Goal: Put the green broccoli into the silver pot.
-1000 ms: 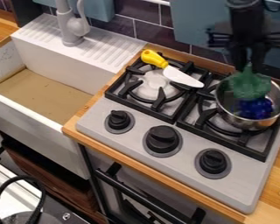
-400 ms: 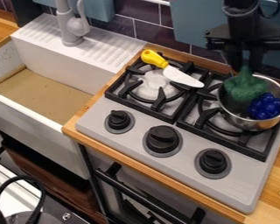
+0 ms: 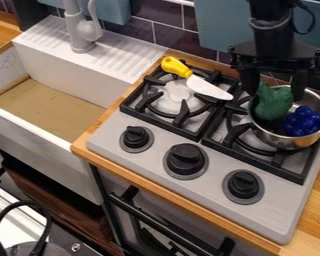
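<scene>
- Your gripper is open over the silver pot, fingers spread wide.
- You have the green broccoli inside, toward ten o'clock; the blue grapes lie toward four.

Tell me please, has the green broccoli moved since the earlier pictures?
Yes. The broccoli has shifted a little towards the left of the view and slightly down, nearer to the blade of the knife, which has not moved.

Gripper spread above green broccoli in pot
</scene>
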